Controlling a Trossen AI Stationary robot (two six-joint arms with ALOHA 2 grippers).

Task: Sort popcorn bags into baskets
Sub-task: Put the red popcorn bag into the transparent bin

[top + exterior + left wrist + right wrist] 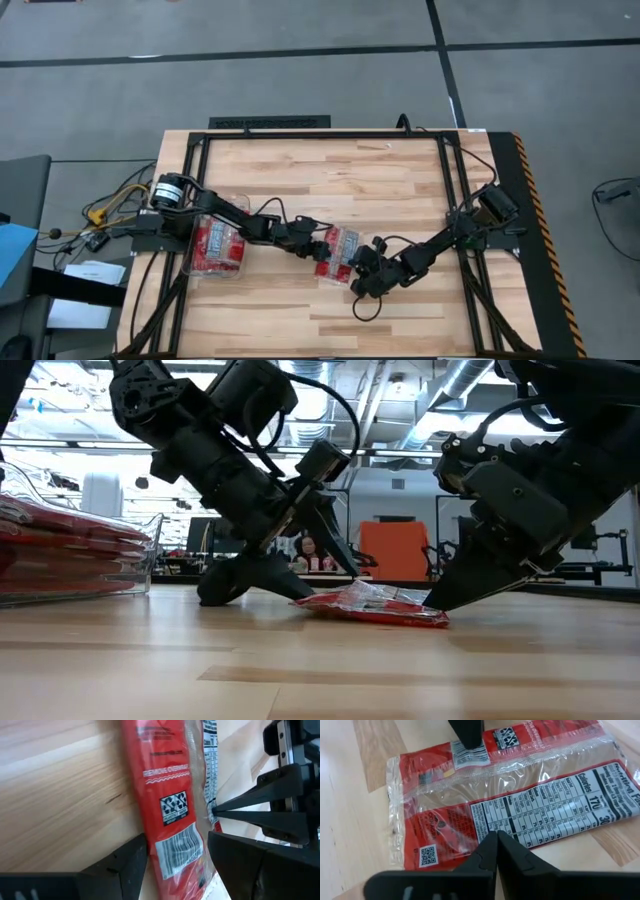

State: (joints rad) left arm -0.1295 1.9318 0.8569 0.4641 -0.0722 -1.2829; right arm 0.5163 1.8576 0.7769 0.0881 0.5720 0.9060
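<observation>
One bag (pixel 338 252) lies flat mid-surface, toward the front edge. My left claw (pixel 172 865) is spread, straddling its barcode end. My right claw (pixel 496 851) is pinched shut with nothing in it, tips at the bag's other edge. Looks light, floppy, slick film, so I'd grab the crimped seam. The basket (pixel 216 246) by the left edge already holds bags.

Both arms are matte black, built of blocky jointed segments with thin black cables looping alongside. The left arm (pixel 235 222) carries a silver-ringed cylindrical motor near its base. The right arm (pixel 450 238) ends in tapered, wedge-shaped black fingers (pixel 485 857).
</observation>
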